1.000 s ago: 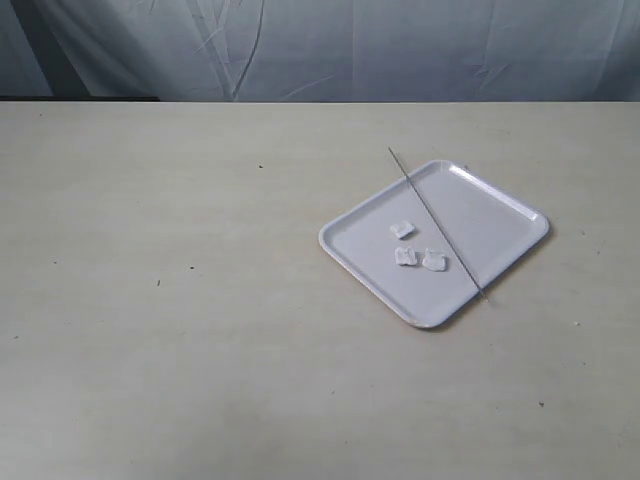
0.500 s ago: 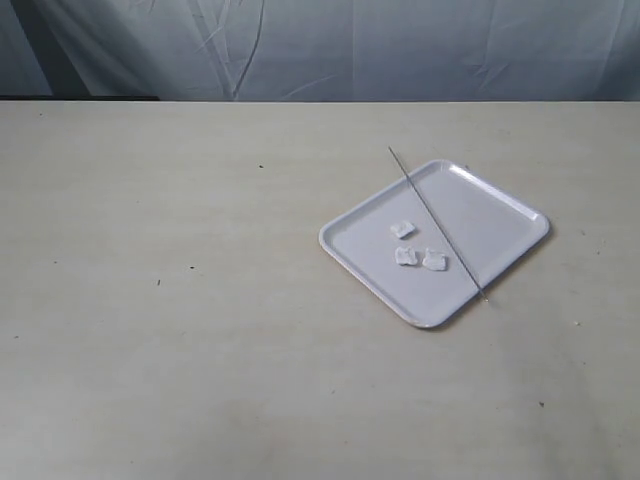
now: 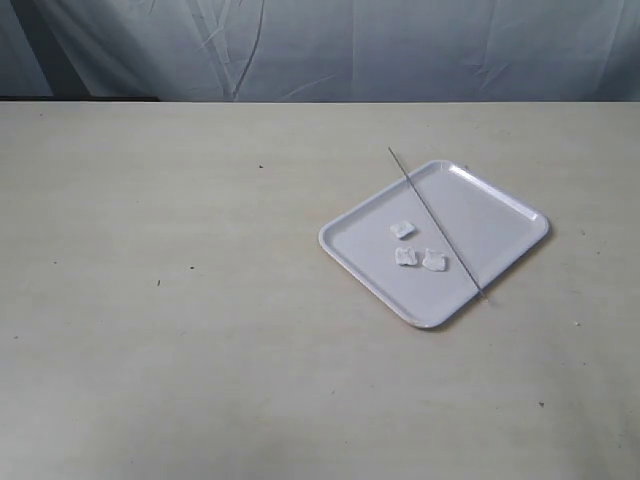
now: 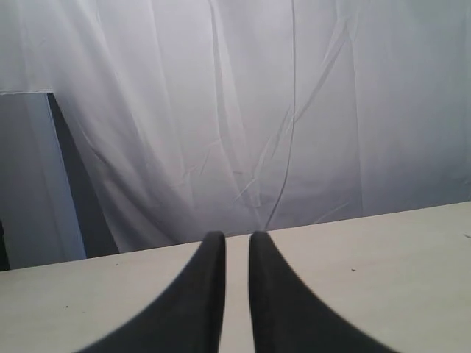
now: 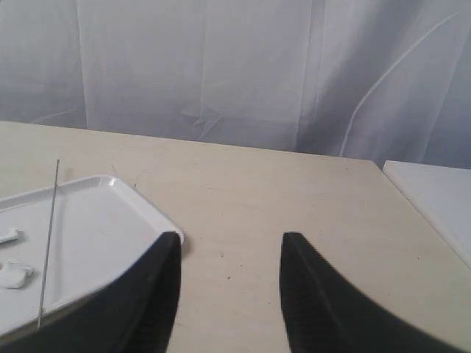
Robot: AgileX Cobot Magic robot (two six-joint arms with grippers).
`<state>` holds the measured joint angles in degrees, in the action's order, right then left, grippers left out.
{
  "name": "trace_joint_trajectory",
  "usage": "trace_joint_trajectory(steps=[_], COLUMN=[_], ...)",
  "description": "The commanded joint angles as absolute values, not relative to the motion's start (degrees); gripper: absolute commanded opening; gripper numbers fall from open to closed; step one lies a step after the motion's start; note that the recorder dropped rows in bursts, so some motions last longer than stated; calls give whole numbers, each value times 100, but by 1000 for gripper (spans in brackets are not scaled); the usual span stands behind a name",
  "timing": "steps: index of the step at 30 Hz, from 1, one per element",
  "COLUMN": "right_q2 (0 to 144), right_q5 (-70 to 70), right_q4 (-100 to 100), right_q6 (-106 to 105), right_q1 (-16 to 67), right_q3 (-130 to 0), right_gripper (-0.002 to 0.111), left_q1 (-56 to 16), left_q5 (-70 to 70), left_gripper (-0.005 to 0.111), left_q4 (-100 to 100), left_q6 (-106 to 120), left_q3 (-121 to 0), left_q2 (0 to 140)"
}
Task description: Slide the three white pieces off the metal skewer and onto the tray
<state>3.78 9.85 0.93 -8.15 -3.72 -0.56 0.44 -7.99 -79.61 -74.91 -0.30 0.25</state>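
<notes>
The white tray [image 3: 480, 215] lies right of centre on the table. Three white pieces [image 3: 402, 229], [image 3: 405, 256], [image 3: 434, 260] lie loose on its floor, off the rod. The thin metal skewer [image 3: 436, 222] rests across the tray, both ends past the rim. Neither gripper shows in the exterior view. My right gripper [image 5: 229, 239] is open and empty over bare table beside the tray's corner [image 5: 96, 213]; the skewer [image 5: 50, 235] and a white piece [image 5: 13, 273] are off to one side of it. My left gripper [image 4: 231, 237] has its fingers almost together, with nothing between them.
The beige table [image 3: 200, 300] carries only a few small dark specks. A white cloth backdrop [image 3: 400, 50] hangs behind its far edge. A white flat surface [image 5: 441, 198] sits beside the table in the right wrist view.
</notes>
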Motion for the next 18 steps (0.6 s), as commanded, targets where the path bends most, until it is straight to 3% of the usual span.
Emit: trace_joint_trajectory(steps=[1,10,18], right_q2=[190,151,151], right_q5=[1163,1624,1647], right_q4=[-63,51,51], right_q6=[-707,-339,-234], right_q1=[-389,-58,-58], right_q3=[0,0,0], right_gripper=[42,42,39], left_q1=[-9,-9,-9], left_q5=[-876,-293,1255], left_gripper=[13,13,13], left_q4=[-7737,-6919,-1851], left_q6=[-7758,-6901,-2355], left_q3=[0,0,0], left_q2=[0,0,0])
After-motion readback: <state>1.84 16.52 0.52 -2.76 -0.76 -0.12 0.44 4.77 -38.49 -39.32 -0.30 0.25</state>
